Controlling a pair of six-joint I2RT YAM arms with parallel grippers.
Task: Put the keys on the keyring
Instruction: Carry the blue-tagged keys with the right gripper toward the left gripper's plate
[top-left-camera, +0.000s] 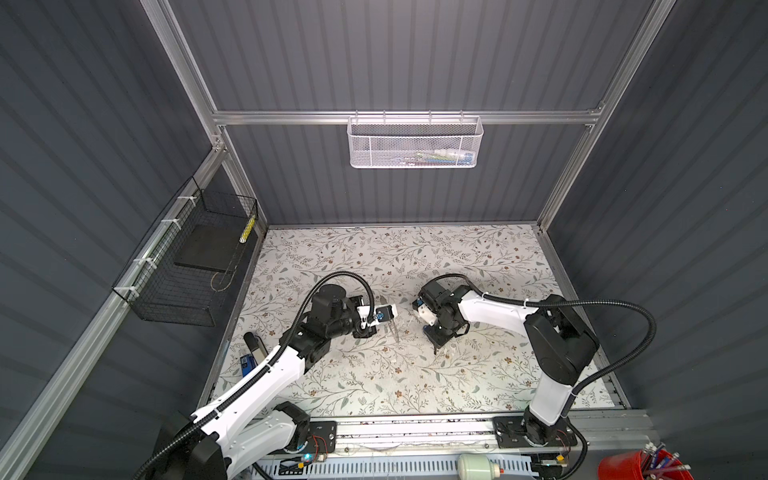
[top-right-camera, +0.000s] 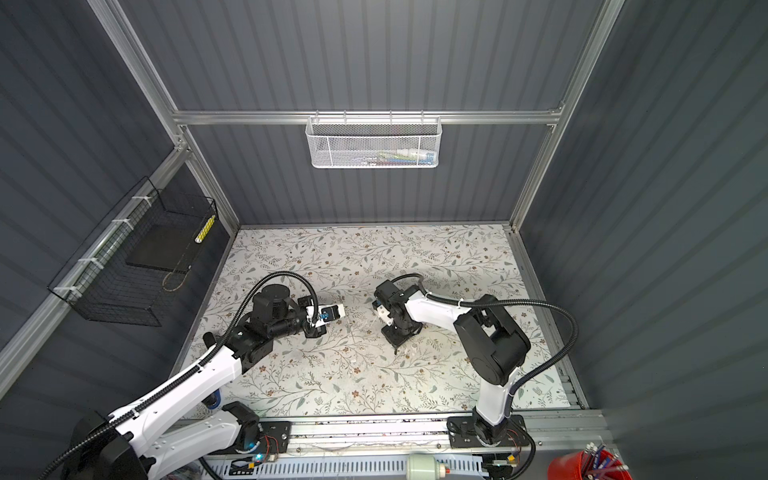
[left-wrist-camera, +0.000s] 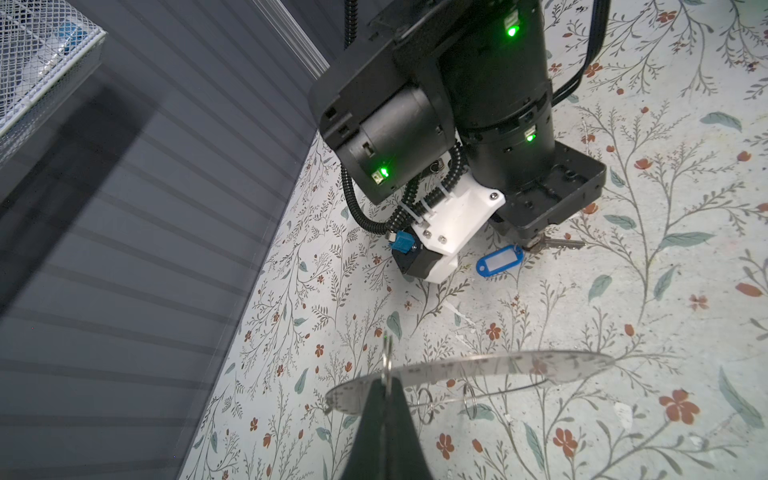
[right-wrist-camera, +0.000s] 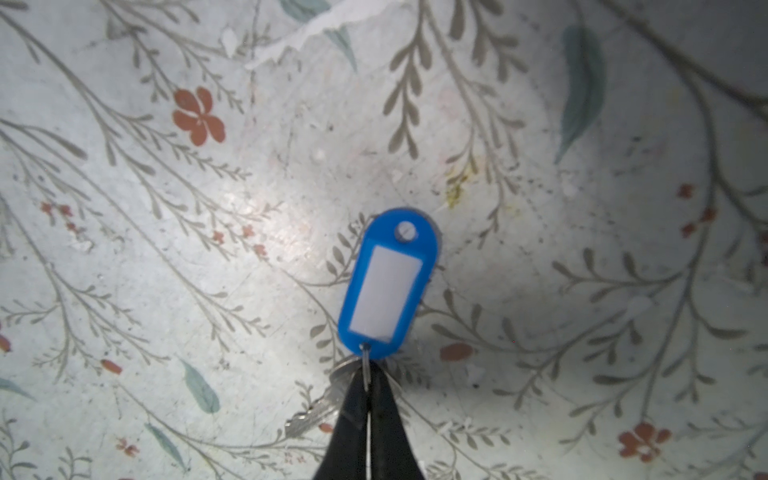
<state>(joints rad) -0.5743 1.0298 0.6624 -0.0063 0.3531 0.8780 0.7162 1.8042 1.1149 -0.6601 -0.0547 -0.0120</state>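
In the left wrist view my left gripper (left-wrist-camera: 384, 380) is shut on a small metal keyring (left-wrist-camera: 387, 353), held edge-on above the floral table. Behind it hangs a large thin silvery hoop (left-wrist-camera: 498, 363) carrying two small split rings (left-wrist-camera: 424, 405). Across the table a blue tag (left-wrist-camera: 498, 259) and a silver key (left-wrist-camera: 561, 243) lie under the right arm. In the right wrist view my right gripper (right-wrist-camera: 368, 376) is shut on the thin ring joining the blue tag (right-wrist-camera: 388, 286) to the key (right-wrist-camera: 313, 413), which lies partly under one finger. In both top views the right gripper (top-left-camera: 435, 350) (top-right-camera: 396, 351) points down at the table.
A white mesh basket (top-left-camera: 413, 143) hangs on the back wall and a black wire basket (top-left-camera: 187, 270) on the left wall. A blue and black object (top-left-camera: 248, 362) lies at the table's left edge. A red bucket (top-left-camera: 636, 465) stands at the front right.
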